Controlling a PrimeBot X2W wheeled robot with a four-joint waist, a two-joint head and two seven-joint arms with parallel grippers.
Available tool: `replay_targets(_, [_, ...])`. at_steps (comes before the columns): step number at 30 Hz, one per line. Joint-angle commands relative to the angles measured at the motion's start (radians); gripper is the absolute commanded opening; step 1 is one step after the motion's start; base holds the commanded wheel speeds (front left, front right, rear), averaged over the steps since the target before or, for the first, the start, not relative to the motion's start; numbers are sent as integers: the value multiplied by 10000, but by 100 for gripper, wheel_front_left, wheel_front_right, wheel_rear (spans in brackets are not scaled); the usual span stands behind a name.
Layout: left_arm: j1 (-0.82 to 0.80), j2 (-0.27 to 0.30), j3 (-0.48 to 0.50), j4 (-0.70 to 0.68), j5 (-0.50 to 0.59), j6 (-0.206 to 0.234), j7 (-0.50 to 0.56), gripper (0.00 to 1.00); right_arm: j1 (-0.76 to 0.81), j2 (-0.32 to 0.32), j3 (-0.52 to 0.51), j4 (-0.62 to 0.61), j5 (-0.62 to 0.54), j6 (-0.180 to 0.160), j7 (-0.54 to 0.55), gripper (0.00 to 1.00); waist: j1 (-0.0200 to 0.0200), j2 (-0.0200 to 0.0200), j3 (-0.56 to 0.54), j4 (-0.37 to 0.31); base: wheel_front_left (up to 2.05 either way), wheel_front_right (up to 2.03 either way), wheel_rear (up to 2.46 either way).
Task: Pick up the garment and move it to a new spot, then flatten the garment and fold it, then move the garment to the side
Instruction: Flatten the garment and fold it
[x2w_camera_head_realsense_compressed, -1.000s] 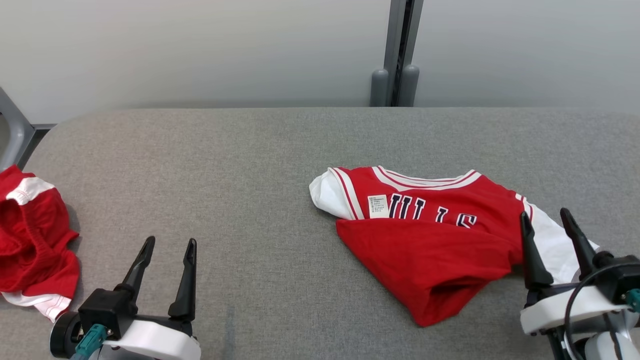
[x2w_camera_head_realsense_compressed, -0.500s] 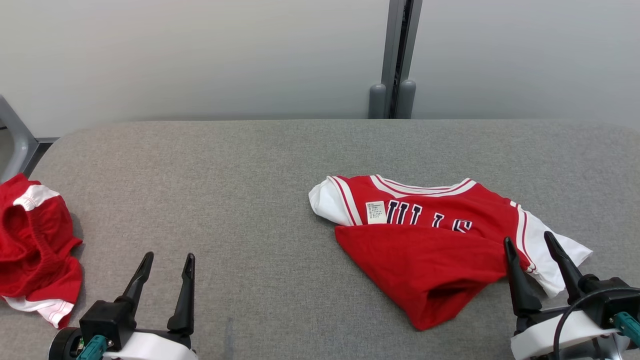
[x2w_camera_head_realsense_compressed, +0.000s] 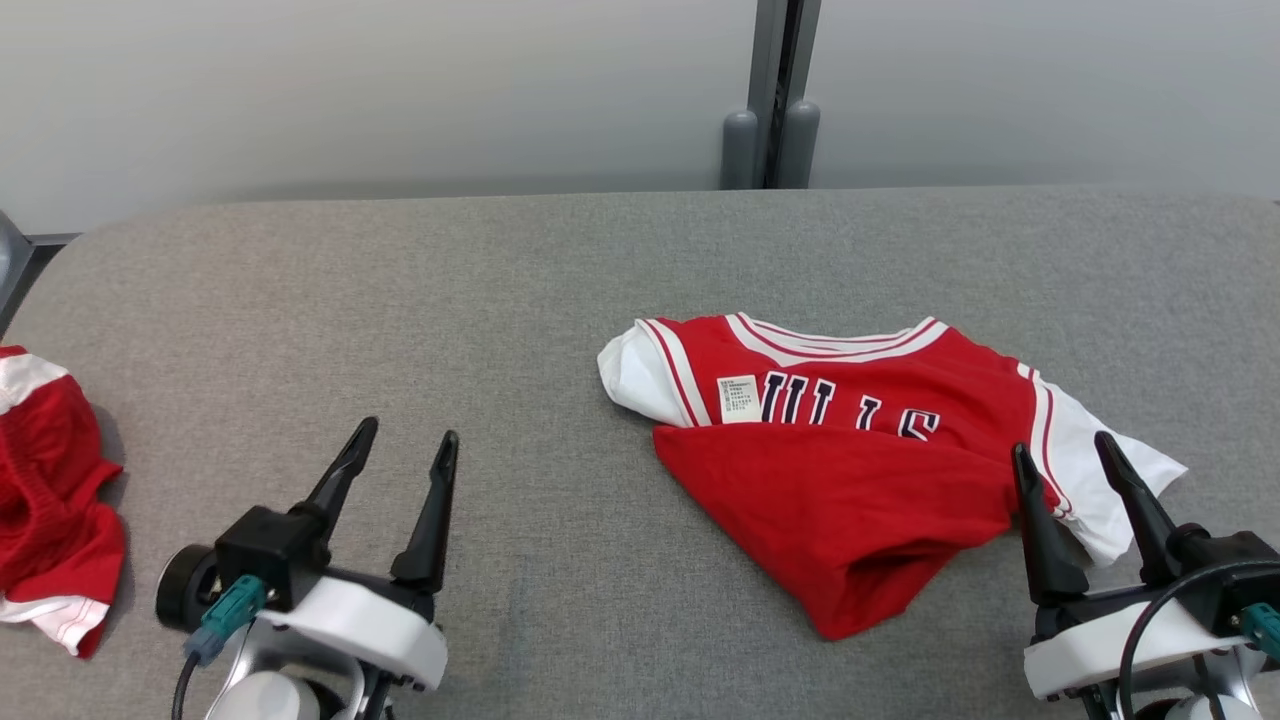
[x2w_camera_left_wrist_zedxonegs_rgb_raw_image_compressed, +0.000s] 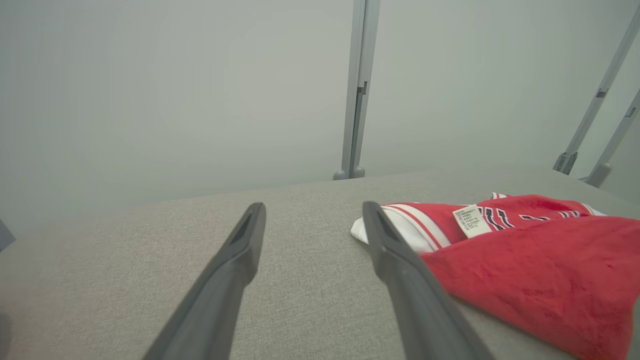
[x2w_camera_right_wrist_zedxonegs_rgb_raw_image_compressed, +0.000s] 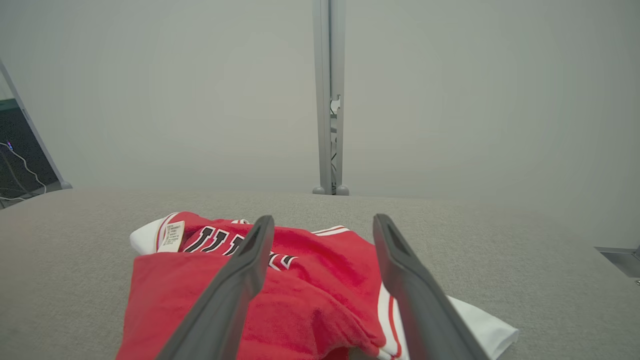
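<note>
The right gripper (x2w_camera_head_realsense_compressed: 1060, 443) sits at 5 o'clock in the head view, and the bottom edge cuts off part of its body. Its two dark fingers are spread wide with nothing between them. They stand in front of the garment (x2w_camera_head_realsense_compressed: 850, 480) and hide a bit of its white sleeve. They do not touch the cloth. In the right wrist view the right gripper (x2w_camera_right_wrist_zedxonegs_rgb_raw_image_compressed: 324, 217) points over the garment (x2w_camera_right_wrist_zedxonegs_rgb_raw_image_compressed: 310, 295), red cloth showing in the gap.

The left gripper (x2w_camera_head_realsense_compressed: 412, 430) is at 7 o'clock, spread wide too, and it holds nothing. It hangs over the bare gray table (x2w_camera_head_realsense_compressed: 400, 300), well apart from the garment. In the left wrist view the left gripper (x2w_camera_left_wrist_zedxonegs_rgb_raw_image_compressed: 312, 205) has the garment (x2w_camera_left_wrist_zedxonegs_rgb_raw_image_compressed: 525, 270) off at 3 o'clock.

The garment lies on the table, out toward 4 o'clock. A red flap is folded up over its chest and hides the bottom of the dark letters (x2w_camera_head_realsense_compressed: 850, 410). A white tag (x2w_camera_head_realsense_compressed: 737, 397) shows beside them; its print is too small to read.

At 9 o'clock another red cloth (x2w_camera_head_realsense_compressed: 50, 500) is cut off by the edge. At 12 o'clock a gray post (x2w_camera_head_realsense_compressed: 770, 90) stands behind the table.
</note>
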Motion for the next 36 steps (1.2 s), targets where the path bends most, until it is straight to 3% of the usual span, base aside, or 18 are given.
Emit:
replay_targets(1, [-249, 3, -36, 43, -45, -78, 9, 100, -139, -38, -49, -90, -20, 3, 23, 100, 0, 0, 212, -147, 0, 0, 0])
replay_targets(7, [-1692, -398, -1068, 938, -117, -875, 625, 100, -457, -1, -30, -182, -39, 3, -74, 100, 0, 0, 855, -558, 0, 0, 0])
replay_targets(11, [-2561, -624, -1761, 1670, -313, -1146, 1067, 100, -642, 34, -25, -174, -50, 3, -140, 100, 0, 0, 1265, -838, 0, 0, 0])
replay_targets(16, [-3462, -734, -2487, 2625, -679, -1289, 1494, 100, -887, 77, -66, -74, -41, 3, -276, 100, 0, 0, 1732, -1146, 0, 0, 0])
replay_targets(27, [-4473, -145, -3988, 3787, -1660, -1308, 1811, 100, -1142, 163, -116, 201, 26, 3, -576, 100, 0, 0, 2142, -1416, 0, 0, 0])
replay_targets(28, [-4521, -93, -4119, 3861, -1711, -1308, 1838, 96, -1161, 166, -116, 219, 19, 3, -585, 100, 0, 0, 2150, -1414, 0, 0, 0])
replay_targets(29, [-4599, -69, -4207, 3899, -1772, -1309, 1783, 43, -1189, 168, -119, 242, 18, 3, -593, 100, 0, 0, 2155, -1407, 0, 0, 0])
replay_targets(30, [-4639, -45, -4361, 3920, -1892, -1309, 1787, 0, -1233, 171, -113, 254, 37, 3, -604, 100, 0, 0, 2154, -1395, 0, 0, 0])
replay_targets(36, [-4925, 232, -4884, 4156, -2132, -1310, 1635, 0, -1328, 173, -87, 296, 30, 3, -621, 100, 0, 0, 2151, -1340, 0, 0, 0])
